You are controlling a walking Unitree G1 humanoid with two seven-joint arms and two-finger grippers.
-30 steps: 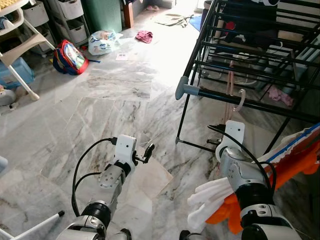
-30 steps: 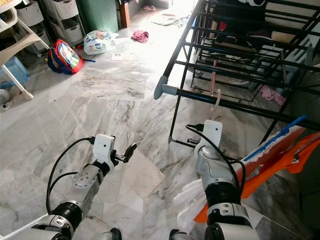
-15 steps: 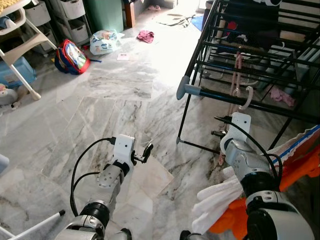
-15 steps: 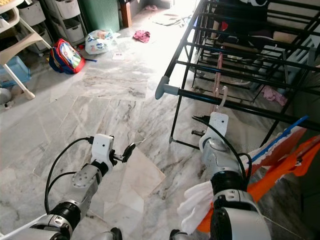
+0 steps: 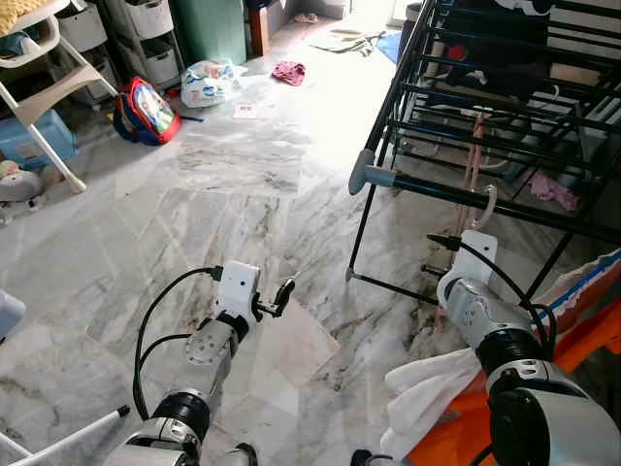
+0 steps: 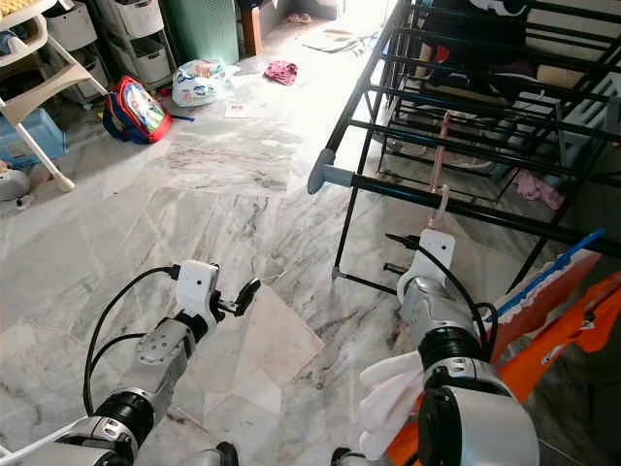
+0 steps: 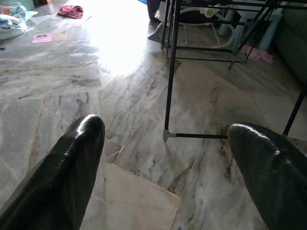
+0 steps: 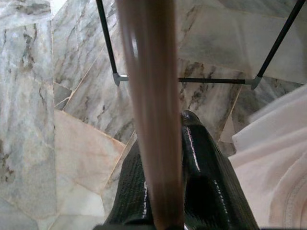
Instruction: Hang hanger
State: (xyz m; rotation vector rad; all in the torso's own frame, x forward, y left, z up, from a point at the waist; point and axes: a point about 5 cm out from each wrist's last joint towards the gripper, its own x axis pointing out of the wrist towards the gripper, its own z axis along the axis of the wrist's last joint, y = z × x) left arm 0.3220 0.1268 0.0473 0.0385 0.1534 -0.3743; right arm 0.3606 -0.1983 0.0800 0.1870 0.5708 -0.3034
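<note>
the right claw [image 8: 165, 191] is clamped on a pale pink hanger [image 5: 473, 155], whose shaft runs between the two black fingers [image 8: 206, 167] in the right wrist view. in the head views the hanger stands upright above the right wrist, its hook [image 5: 488, 206] right at the front bar [image 5: 505, 204] of the black drying rack [image 6: 466, 97]; whether the hook is actually over the bar cannot be told. the left claw [image 5: 281, 294] hovers low over the marble floor [image 5: 243, 184], well apart from the rack, fingers spread wide with nothing between them, as the left wrist view shows. white cloth [image 5: 427, 388] and an orange garment [image 6: 543, 349] lie draped by the robot's right arm. further back on the floor sit a colourful backpack [image 5: 146, 110], a plastic bag [image 5: 209, 83] and a small pink cloth [image 5: 287, 71]. a white high chair [image 5: 44, 87] stands on the robot's far left.
</note>
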